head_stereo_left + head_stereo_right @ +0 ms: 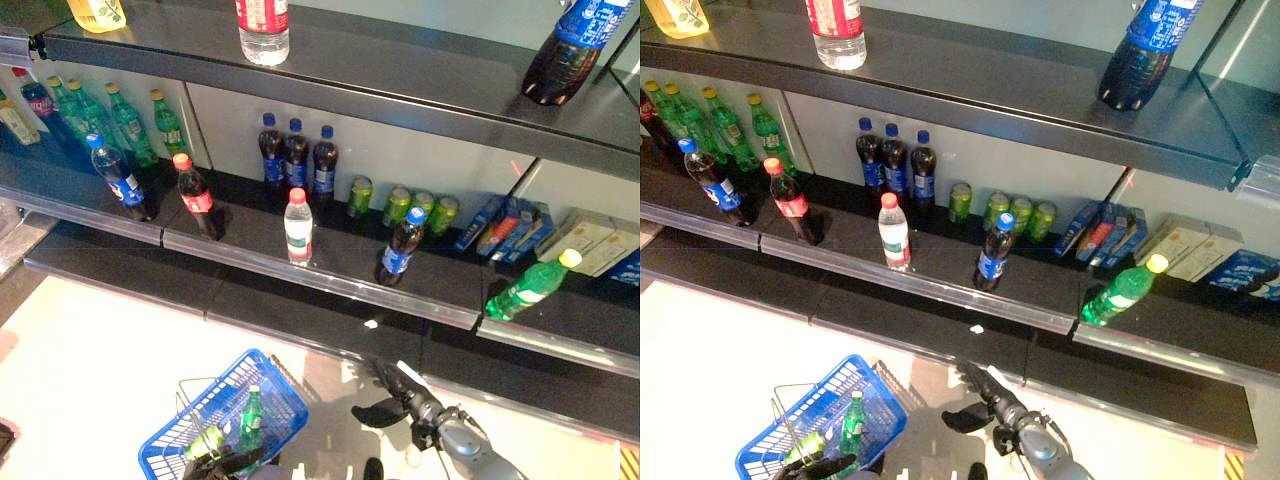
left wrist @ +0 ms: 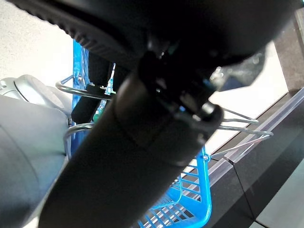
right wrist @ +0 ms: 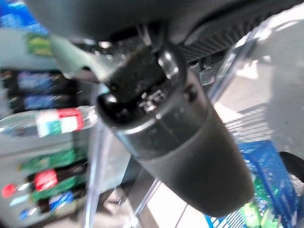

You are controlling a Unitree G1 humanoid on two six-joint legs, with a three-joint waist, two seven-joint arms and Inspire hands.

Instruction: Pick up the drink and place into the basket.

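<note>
Basket (image 1: pixel 285 400): blue, on the floor, holding two green bottles (image 1: pixel 250 418); left hand (image 1: pixel 225 462) fingers curled round its wire handle. Right hand (image 1: pixel 385 395): empty, fingers straight, below the shelf (image 1: pixel 330 275). Next drink, judged the blue-capped cola (image 1: pixel 402 245), stands well beyond those fingers, not yet picked.

Dark metal store shelves (image 1: pixel 330 275) hold plastic soda bottles, a red-capped water bottle (image 1: pixel 298 226), green cans (image 1: pixel 420 208) and boxes.

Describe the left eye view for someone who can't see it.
The robot's right hand hangs empty, fingers relaxed, before dark store shelves lined with soda bottles and cans. Lower left, a blue basket already holds a green bottle.
</note>
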